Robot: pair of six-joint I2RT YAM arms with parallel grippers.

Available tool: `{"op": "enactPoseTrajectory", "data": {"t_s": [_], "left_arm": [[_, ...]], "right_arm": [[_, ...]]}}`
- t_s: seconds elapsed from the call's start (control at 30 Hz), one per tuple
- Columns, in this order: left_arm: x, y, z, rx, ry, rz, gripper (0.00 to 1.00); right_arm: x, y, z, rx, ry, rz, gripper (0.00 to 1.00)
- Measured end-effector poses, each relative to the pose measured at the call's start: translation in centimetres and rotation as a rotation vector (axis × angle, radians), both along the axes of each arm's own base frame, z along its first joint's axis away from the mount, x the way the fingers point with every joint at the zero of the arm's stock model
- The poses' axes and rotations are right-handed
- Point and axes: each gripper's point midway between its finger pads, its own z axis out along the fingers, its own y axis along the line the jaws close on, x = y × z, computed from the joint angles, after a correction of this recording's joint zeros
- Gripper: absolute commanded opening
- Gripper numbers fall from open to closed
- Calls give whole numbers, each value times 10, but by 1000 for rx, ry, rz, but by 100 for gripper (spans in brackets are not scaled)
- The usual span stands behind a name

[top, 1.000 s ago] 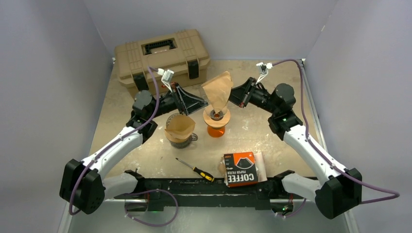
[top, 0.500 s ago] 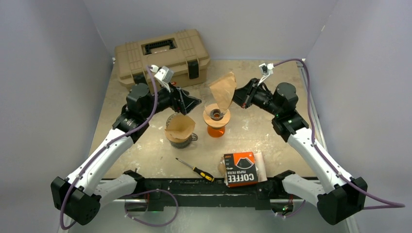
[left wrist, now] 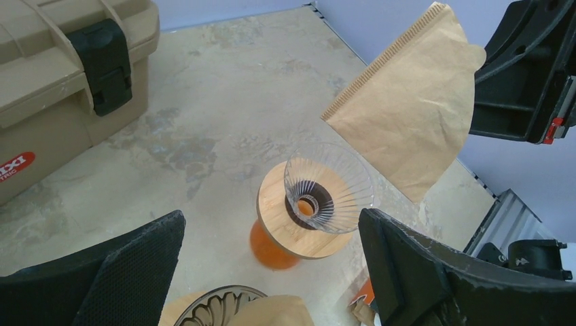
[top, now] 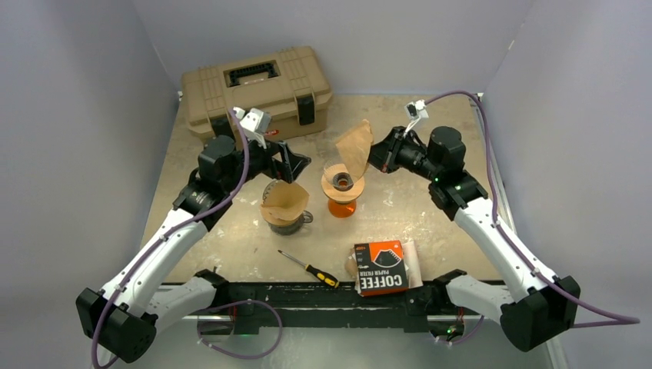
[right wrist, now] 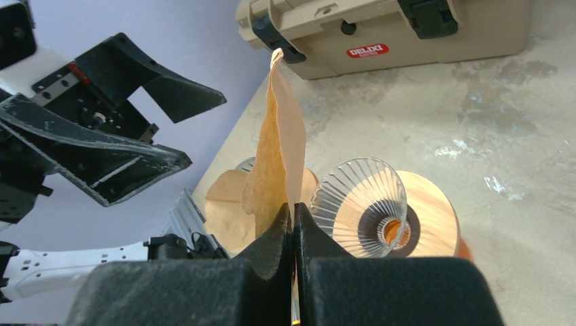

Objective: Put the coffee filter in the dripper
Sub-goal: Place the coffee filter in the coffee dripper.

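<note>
Right gripper [right wrist: 293, 216]: closed, pinching one edge of the coffee filter [top: 354, 150]. The filter is held tilted in the air, close over the far rim of the dripper [top: 341, 183] and not seated in it; contact with the rim cannot be determined. The dripper, a ribbed glass cone on a wooden collar, stands upright on the surface [top: 430, 223].

Left gripper [top: 301, 170]: jaws spread wide, holding nothing, above a second dripper [top: 286, 211] containing brown paper. Toolbox [top: 257, 84] at rear left.
</note>
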Motion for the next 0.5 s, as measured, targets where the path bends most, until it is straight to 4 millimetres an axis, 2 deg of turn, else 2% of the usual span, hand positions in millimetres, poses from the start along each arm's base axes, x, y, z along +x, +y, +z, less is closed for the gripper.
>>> {"op": "enactPoseTrajectory", "data": {"t_s": [0.17, 0.5], "left_arm": [[2, -1, -9, -1, 30, 5, 99], [-2, -22, -31, -2, 121, -111, 99]], "right_arm": [[9, -1, -4, -33, 31, -26, 0], [22, -1, -1, -81, 62, -43, 0]]}}
